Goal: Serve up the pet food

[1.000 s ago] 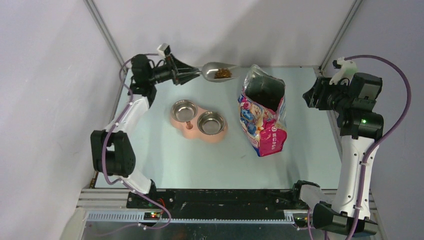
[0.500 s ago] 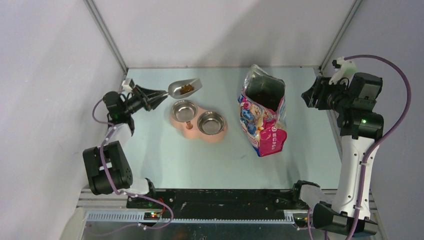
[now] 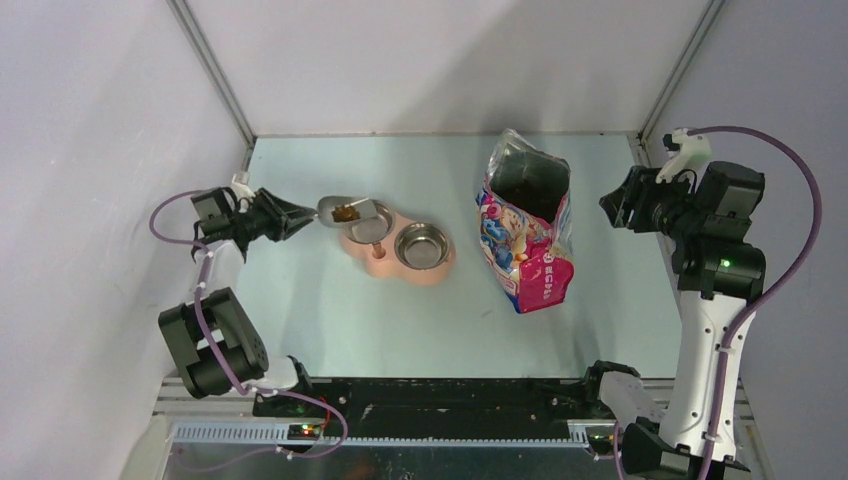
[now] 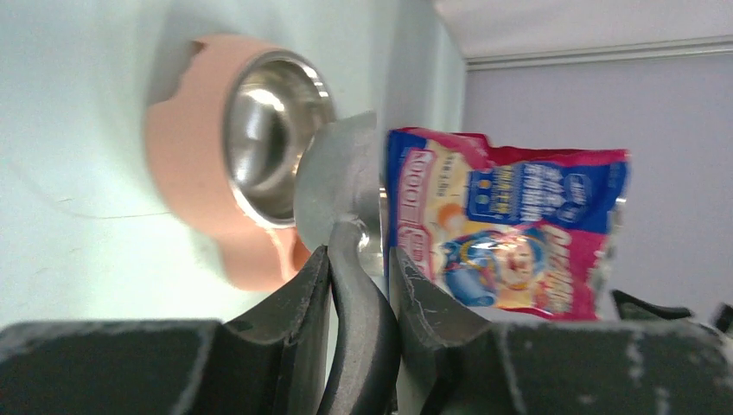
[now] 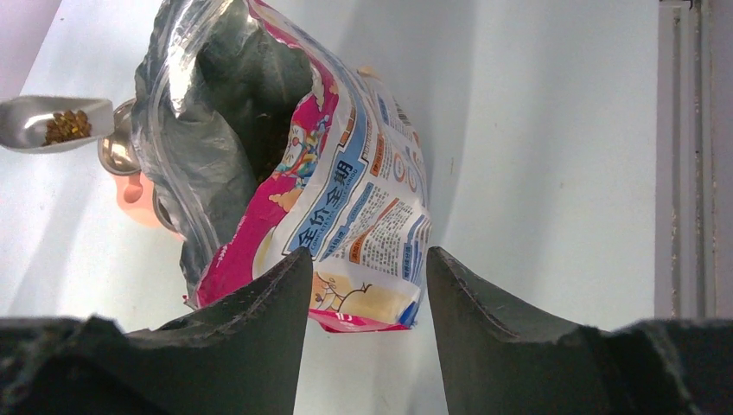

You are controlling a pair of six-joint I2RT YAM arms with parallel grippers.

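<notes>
Pet food (image 3: 346,212) sits as a small loose heap in the scoop (image 3: 328,207), poised over the nearer of 2 bowls (image 3: 376,233). Light, rolling bits, I'd say: nothing to pinch, only carried level by the handle. The left gripper (image 4: 354,259) clamps that handle. The right gripper (image 5: 367,259) gapes, holding nothing, near the bag (image 5: 346,190).

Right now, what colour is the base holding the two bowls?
Salmon pink. The base shows best in the top external view.
</notes>
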